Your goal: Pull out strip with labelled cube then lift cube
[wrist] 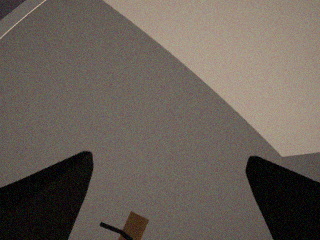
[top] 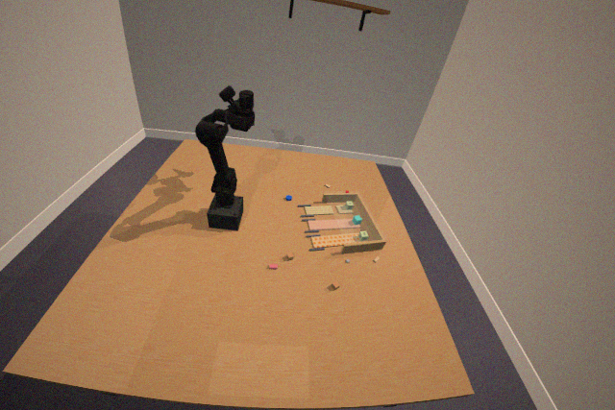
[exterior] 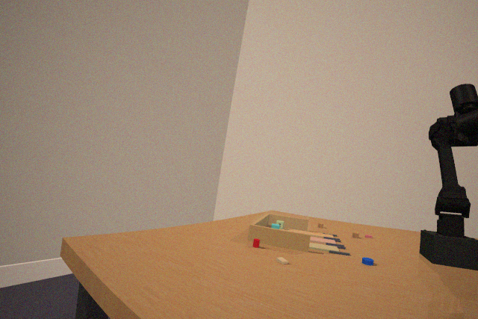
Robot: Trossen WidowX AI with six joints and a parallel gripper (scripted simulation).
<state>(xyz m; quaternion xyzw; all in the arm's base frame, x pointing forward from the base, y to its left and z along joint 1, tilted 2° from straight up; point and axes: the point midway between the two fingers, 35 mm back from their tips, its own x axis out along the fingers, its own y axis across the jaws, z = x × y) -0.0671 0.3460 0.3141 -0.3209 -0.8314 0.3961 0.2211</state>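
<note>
A three-walled wooden tray (top: 373,231) (exterior: 278,239) lies on the table right of the arm's base. Three strips run out of its open side: a beige one (top: 318,209) (exterior: 322,246), a pink one (top: 329,223) (exterior: 317,239) and an orange patterned one (top: 332,240). Each has a dark blue handle (top: 304,205) (exterior: 339,252) at its outer end. A green cube (top: 349,205), a cyan cube (top: 356,219) (exterior: 275,225) and another green cube (top: 363,234) sit at the inner ends. No label can be read. My gripper (top: 229,93) (wrist: 172,163) is open and empty, raised high above the base and pointing at the back wall, far from the tray.
Small loose pieces lie around the tray: a blue disc (top: 287,197) (exterior: 367,261), a pink block (top: 272,266), brown blocks (top: 332,286) (exterior: 355,234), a red piece (exterior: 255,243) and a beige block (exterior: 282,260). A wooden shelf (top: 330,1) hangs on the back wall.
</note>
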